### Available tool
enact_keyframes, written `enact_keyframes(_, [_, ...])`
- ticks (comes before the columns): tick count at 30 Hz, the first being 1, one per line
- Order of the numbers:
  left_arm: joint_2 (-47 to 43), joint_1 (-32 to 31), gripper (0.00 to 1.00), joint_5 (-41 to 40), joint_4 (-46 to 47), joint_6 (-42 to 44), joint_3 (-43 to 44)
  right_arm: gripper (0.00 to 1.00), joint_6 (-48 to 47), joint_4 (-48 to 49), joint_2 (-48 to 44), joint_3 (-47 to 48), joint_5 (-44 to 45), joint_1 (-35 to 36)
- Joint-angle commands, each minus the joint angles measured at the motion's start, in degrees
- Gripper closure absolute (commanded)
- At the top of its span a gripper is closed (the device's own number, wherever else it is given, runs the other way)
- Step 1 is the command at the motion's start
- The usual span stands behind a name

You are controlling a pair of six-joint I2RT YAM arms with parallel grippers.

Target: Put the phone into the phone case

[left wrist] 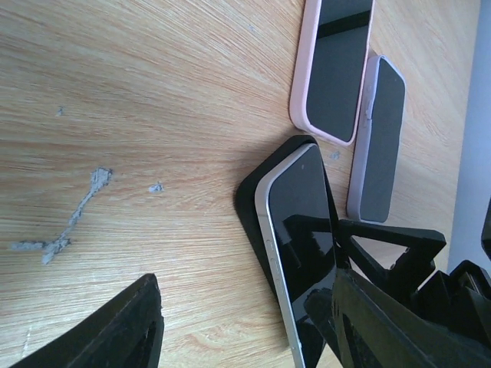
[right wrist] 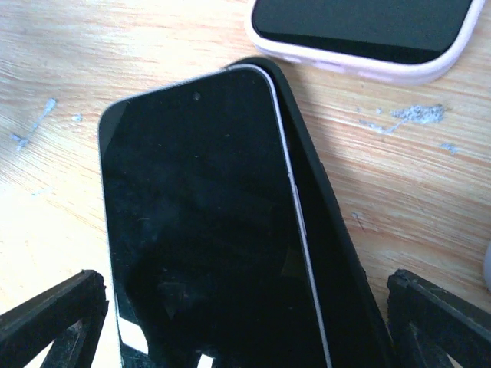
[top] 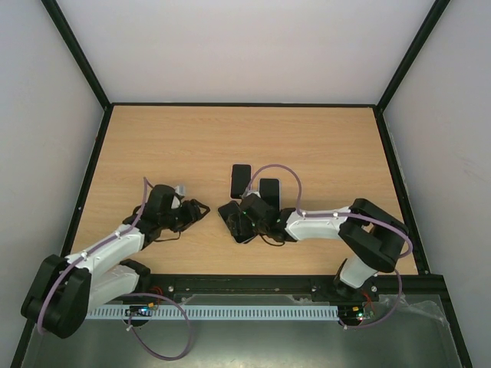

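A black-screened phone (right wrist: 199, 215) with a silver edge lies askew on an open black phone case (right wrist: 337, 230), overhanging the case's left side. Both show in the left wrist view, phone (left wrist: 299, 222) and case (left wrist: 247, 195), and near the table's middle in the top view (top: 230, 213). My right gripper (top: 249, 217) is open, low over the phone's near end, with one finger on each side of phone and case (right wrist: 245, 322). My left gripper (top: 201, 208) is open and empty just left of the phone, pointing at its long edge (left wrist: 253, 330).
A phone in a pink case (top: 241, 180) and a phone in a lilac case (top: 269, 192) lie side by side just behind the black case; both show in the left wrist view, pink (left wrist: 337, 61) and lilac (left wrist: 380, 146). Black frame rails border the wooden table (top: 322, 146).
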Motion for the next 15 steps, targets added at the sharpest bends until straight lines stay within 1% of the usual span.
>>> enact_keyframes(1, [-1.5,-0.2,0.41,-1.4,-3.6,1.5,-0.2,0.03,0.7,1.0,2.0,0.9,-0.6,-0.2])
enact_keyframes(6, [-2.3,-0.3,0.43,-1.5,-5.4,2.7,0.3,0.0,2.4,3.0,1.3,0.1,-8.0,0.3])
enact_keyframes(8, [-2.8,-0.2,0.44,-1.7,-6.2,3.2,0.1,0.02,5.0,5.3,0.5,-1.3,-10.9,1.2])
enact_keyframes(12, [-3.6,-0.3,0.48,-0.7,-4.6,2.6,-2.5,0.07,9.0,9.4,0.6,-2.2,-13.2,3.7])
enact_keyframes(15, [-3.3,-0.4,0.53,1.1,-2.0,1.9,-4.3,0.16,10.5,10.5,0.8,-1.9,-12.4,4.7])
